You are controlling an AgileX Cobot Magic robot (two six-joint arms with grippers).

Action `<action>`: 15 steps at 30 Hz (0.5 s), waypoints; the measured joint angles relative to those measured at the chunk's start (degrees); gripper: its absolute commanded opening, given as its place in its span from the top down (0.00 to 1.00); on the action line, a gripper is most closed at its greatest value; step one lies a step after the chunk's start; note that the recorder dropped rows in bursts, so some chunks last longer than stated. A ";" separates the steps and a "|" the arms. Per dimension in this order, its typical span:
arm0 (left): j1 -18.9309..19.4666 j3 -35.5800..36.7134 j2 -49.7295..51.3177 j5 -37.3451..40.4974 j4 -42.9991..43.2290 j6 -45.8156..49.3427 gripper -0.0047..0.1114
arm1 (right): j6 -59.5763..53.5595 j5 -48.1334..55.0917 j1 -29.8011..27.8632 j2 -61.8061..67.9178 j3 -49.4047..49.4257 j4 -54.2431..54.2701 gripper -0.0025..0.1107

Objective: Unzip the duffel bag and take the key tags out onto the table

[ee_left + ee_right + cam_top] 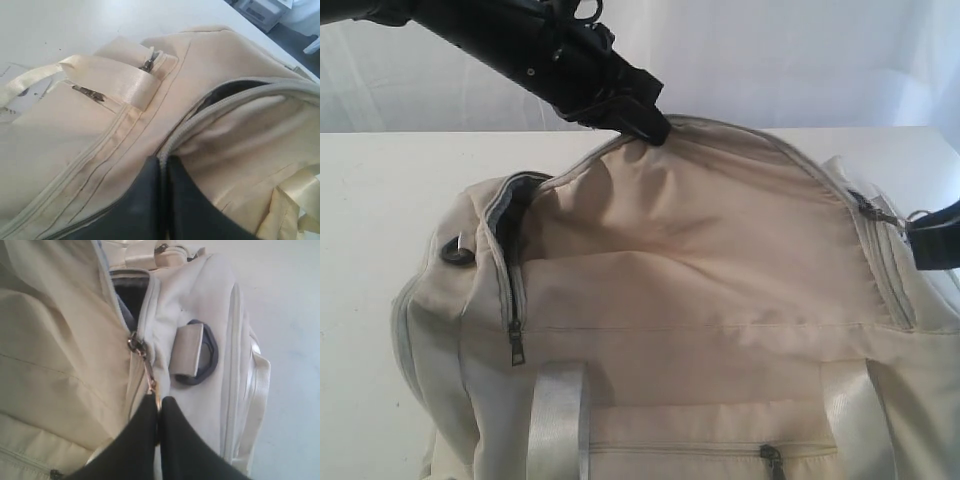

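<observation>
Looking at the duffel bag [700, 270] spread over the table [380, 200]: filling the centre and bottom of the exterior view, cut off by the lower and right edges of the frame. Pinched tight with the left gripper [653, 127] on the zipper-lined rim of the top flap, at upper centre, holding that rim up in an arch above the bag's body. Reached from the upper left corner by the dark left arm [520, 40], passing above the table's far edge. Unzipped already along the left side, with a narrow dark mouth [515, 205] showing grey lining and ending at a zipper slider [516, 345] hanging low on the left. Nothing discernible inside that gap. Clenched with the right gripper [159, 405] on the ring of the zipper pull [148, 371], at the right edge of the exterior view, mid-height, just off the bag's end, with the pull drawn taut from its slider to the closed fingertips. Just beside the pull, on the end panel, a grey patch with a webbing loop [192, 352]. Down the front at the bottom, pale webbing handles [558, 420], with a pocket zipper [772, 460] between them. Open white tabletop to the left of the bag and in a strip behind it; hardly any on the right.
</observation>
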 measured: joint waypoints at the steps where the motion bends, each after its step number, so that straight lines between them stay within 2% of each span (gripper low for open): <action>1: 0.00 0.00 0.00 -0.11 0.29 -0.16 0.96 | 0.11 0.20 0.00 -0.66 0.51 0.00 0.98; 15: 0.09 0.08 0.61 -1.47 2.57 -0.56 0.96 | 0.60 7.78 0.00 -9.76 7.76 -1.97 0.98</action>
